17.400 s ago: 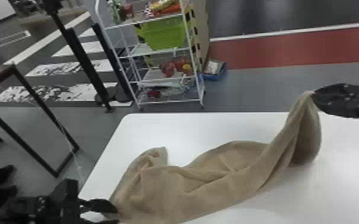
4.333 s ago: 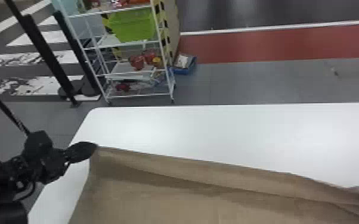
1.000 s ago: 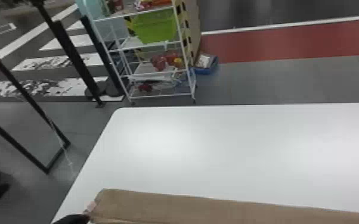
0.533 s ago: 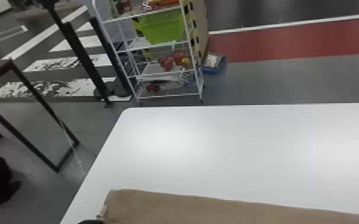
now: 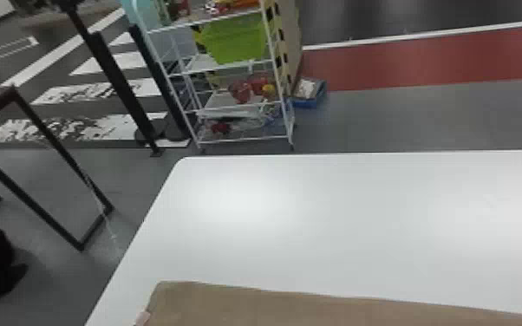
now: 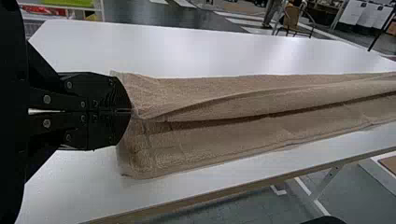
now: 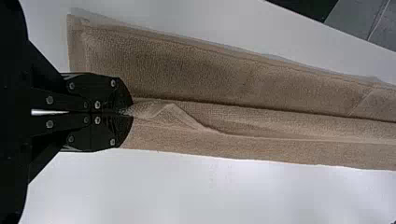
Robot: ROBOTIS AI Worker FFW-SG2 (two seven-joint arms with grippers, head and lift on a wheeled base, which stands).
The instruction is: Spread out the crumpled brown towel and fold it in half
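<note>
The brown towel lies along the near edge of the head view as a long strip, its far edge fairly straight. In the left wrist view my left gripper is shut on one end of the towel, pinching a fold at its middle. My right gripper, in the right wrist view, is shut on a raised fold near the towel's other end. Between the two grippers the towel runs in lengthwise layers, resting on the table, with a ridge along it.
The white table extends beyond the towel, with its left edge slanting at the left. A white shelf rack with a green bin stands past the far edge. A dark-framed table is at the left.
Earlier the towel was crumpled, then held stretched between both grippers farther up the head view. Its far edge has since come down toward the near edge. Over the last half second the head view shifts slightly.
</note>
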